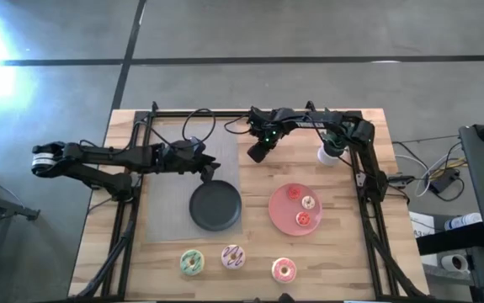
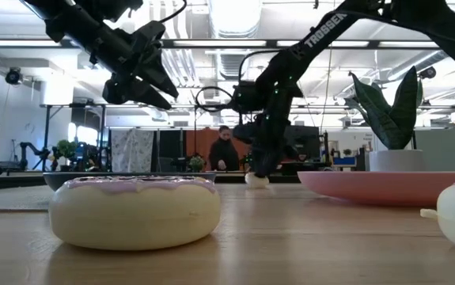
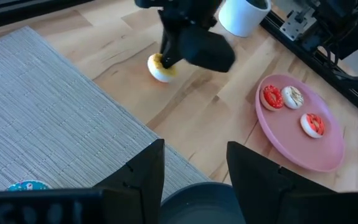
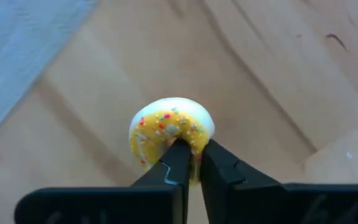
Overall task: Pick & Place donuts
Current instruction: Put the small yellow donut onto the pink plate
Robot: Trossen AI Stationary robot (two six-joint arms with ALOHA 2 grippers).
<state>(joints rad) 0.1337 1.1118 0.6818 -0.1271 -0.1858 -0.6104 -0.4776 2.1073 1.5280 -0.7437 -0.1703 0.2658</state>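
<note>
My right gripper [image 1: 256, 154] is shut on a tiny yellow donut [image 4: 171, 132] at the far middle of the table; the donut also shows in the left wrist view [image 3: 160, 67] and the low view [image 2: 256, 180]. My left gripper [image 3: 194, 168] is open and empty above the far rim of the black plate [image 1: 216, 207]. Three tiny donuts [image 1: 301, 206] lie on the pink plate [image 1: 277, 217]. A tiny blue donut [image 3: 26, 185] lies on the grey mat. The green [image 1: 192, 263], white-streaked [image 1: 233, 257] and pink [image 1: 284, 269] donuts lie near the front edge. My right gripper pinches the yellow donut's rim [image 4: 190, 155] between its two fingertips, on the side nearest the wrist. The fingers slant down from the table's right. The donut is tilted, its frosted face turned toward the wrist. Whether it still touches the wood, I cannot tell.
A white plant pot stands at the far right beside the right arm. The grey mat [image 1: 170, 210] lies under the black plate. A dark metal frame [image 1: 368, 194] runs along the table's sides. Bare wood lies between the plates and the front donuts.
</note>
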